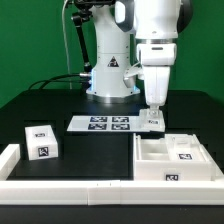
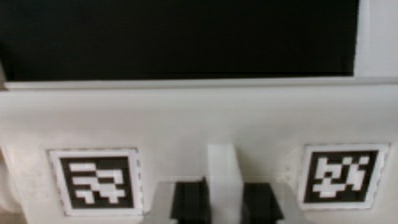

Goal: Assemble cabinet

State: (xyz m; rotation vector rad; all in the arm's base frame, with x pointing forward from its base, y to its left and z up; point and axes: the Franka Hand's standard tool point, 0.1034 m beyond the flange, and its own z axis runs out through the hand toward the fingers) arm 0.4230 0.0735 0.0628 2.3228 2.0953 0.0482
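- At the exterior view's right front, the cabinet [image 1: 150,170] sits on the black counter [image 1: 40,105], with its open side turned up like a shallow tray.
- Inside it, low white walls split the hollow into compartments. One tag shows in the right-hand part, but I cannot tell whether it is on the floor or on a loose piece.
- Another tag faces forward on the cabinet's front wall.
- The cabinet's long side runs across the exterior view from left to right, about in line with the white rail [image 1: 70,187] along the front edge.
- The tool [image 1: 152,124] comes straight down onto a small white tagged piece at the marker board's right end, just behind the cabinet.
- In the wrist view, the tool [image 2: 226,195] has its dark fingers [image 2: 191,205] set either side of a thin upright white rib of that piece [image 2: 196,120]. They pinch it, with no gap seen, and a tag sits at each side.
- The marker board [image 1: 103,124] lies just behind the cabinet's left rear corner, near the tool.
- A small white tagged block [image 1: 42,140] stands well apart at the exterior view's left.
- Bare counter lies open between the block and the cabinet.
- The cabinet's front wall is just behind the rail; whether they touch I cannot tell.
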